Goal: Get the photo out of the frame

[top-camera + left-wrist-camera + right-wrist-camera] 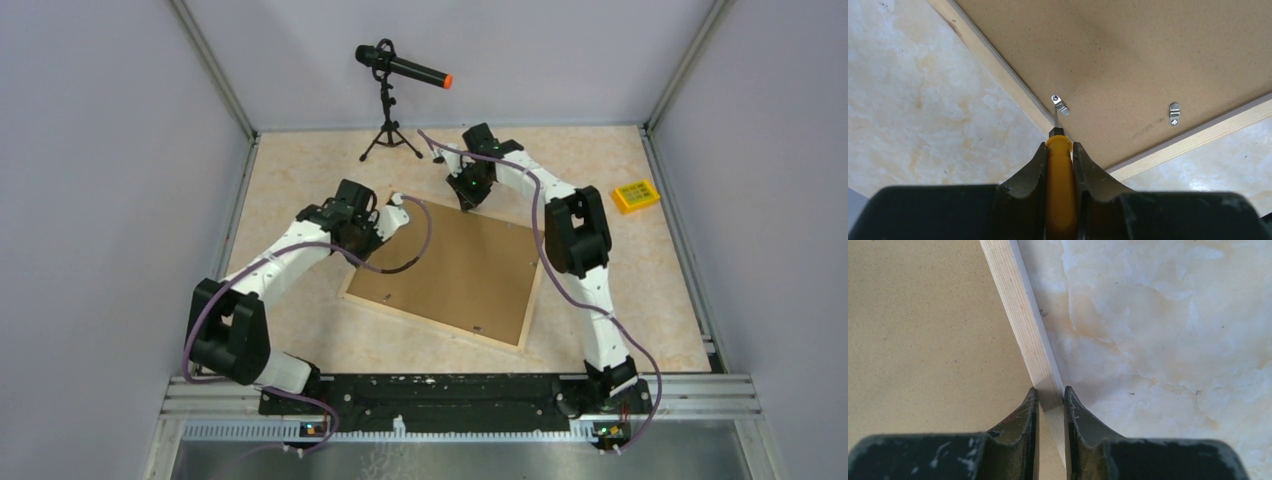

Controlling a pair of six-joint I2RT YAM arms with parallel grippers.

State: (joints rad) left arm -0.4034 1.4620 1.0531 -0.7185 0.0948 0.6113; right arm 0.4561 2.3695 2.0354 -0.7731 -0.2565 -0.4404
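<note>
Screwdriver (1060, 190) with yellow-orange handle clamped tight in left pincer (1059, 145) at frame's (450, 270) near-left corner; blade tip at small metal clip (1060, 105) just inside frame's rim. Frame flat on desk (300, 180), face down, askew: brown hardboard back up, pale wood sides, second clip (1174, 114) by near edge. Right pincer (1050, 392) on frame's far edge, fingers nearly closed, pinching pale wood rail. Yellow box (635, 195) right of frame, well apart.

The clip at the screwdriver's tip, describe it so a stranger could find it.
The frame lies back-up mid-table. Near its near-left corner sit two metal clips. This clip is the tilted one at the screwdriver blade, not the upright one.
</note>
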